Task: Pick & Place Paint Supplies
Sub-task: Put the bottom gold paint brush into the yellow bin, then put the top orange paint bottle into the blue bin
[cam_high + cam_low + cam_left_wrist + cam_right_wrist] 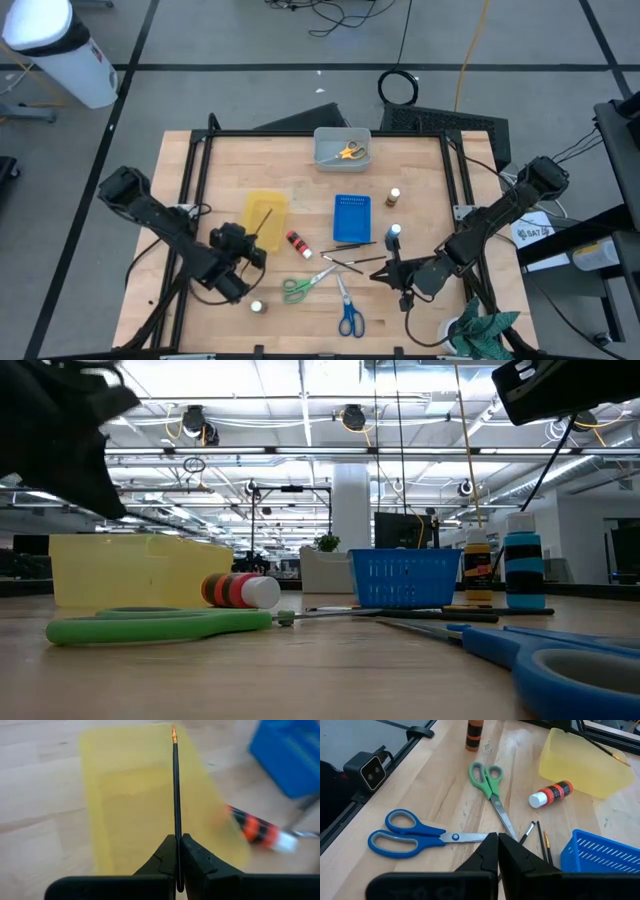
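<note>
Early on: left gripper [178,865] clamped on brush [175,795] over yellow tray [264,213] centre-left, right gripper [392,272] shut empty, most supplies loose on desk [420,170].

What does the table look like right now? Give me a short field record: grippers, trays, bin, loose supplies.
left gripper: shut on a thin dark brush, held over the yellow tray
right gripper: shut, empty, over the table near the brushes
blue tray: contents unclear
grey bin: yellow scissors inside
loose on table: green scissors, blue scissors, red bottle lying down, blue-topped bottle and one more bottle upright beside the blue tray
</note>
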`<state>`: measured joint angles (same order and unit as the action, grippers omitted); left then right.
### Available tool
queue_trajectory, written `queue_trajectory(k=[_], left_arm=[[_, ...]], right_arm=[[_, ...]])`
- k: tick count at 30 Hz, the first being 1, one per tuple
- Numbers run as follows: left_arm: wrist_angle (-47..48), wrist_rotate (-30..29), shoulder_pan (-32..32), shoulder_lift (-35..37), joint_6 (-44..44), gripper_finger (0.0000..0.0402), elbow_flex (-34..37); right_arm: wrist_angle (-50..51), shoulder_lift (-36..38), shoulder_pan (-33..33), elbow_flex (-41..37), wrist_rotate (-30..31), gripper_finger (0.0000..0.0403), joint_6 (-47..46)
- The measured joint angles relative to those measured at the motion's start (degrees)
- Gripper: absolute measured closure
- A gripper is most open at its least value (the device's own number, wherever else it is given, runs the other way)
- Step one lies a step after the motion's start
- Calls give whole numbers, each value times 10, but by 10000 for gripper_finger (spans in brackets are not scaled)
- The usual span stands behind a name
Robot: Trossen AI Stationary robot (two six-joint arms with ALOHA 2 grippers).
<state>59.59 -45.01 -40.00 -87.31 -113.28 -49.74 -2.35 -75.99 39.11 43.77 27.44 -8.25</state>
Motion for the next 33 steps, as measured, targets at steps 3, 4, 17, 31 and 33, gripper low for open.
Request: queue_trajectory(k=[3, 4, 17, 31, 33], left_arm=[[2, 32, 20, 0, -7, 368, 10], [2, 45, 26, 0, -2, 359, 12], [4, 66, 65, 9, 136, 271, -3], [-298, 184, 177, 30, 834, 149, -105], [-328, 220, 190, 9, 942, 135, -105]], right_arm=[[0, 0, 0, 0, 0, 403, 0], [0, 0, 0, 0, 0, 403, 0], [0, 0, 0, 0, -2, 403, 0], [0, 0, -12, 0, -2, 403, 0], [0, 0, -12, 0, -2, 403, 0]])
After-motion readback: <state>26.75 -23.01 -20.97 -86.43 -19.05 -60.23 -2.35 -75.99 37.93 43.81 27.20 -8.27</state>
